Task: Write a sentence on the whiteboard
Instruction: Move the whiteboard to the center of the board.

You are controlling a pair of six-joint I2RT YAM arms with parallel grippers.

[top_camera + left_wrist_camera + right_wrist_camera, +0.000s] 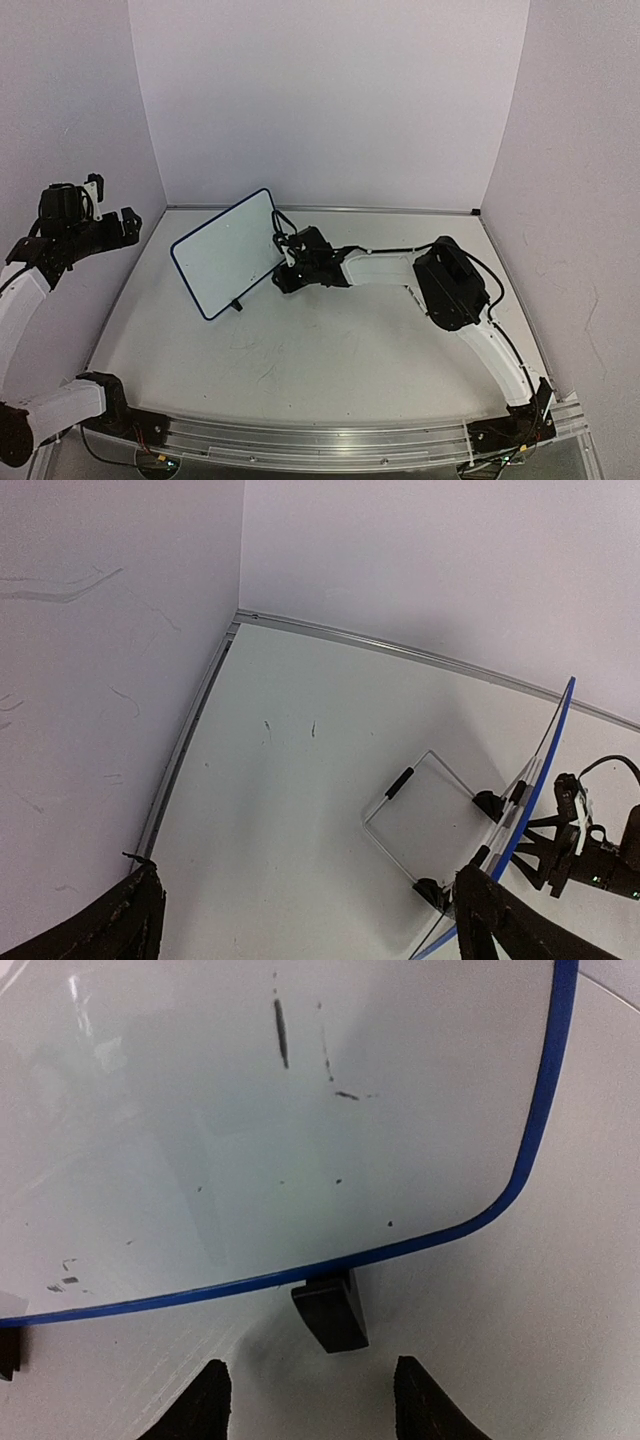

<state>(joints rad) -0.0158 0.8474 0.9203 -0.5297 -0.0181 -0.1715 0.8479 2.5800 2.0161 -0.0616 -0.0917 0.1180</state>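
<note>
Illegible dark marks [282,1032] dot the whiteboard [300,1160], the right gripper [310,1368] spread beside its foot [330,1312], left gripper [310,880] spread too.

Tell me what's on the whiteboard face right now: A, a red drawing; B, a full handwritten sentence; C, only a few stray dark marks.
C: in the right wrist view the whiteboard carries only a few dark streaks and specks, with no letters.

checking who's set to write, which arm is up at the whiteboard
the right arm: its fingers face the whiteboard near a black foot; the left arm is off by the side wall
</note>
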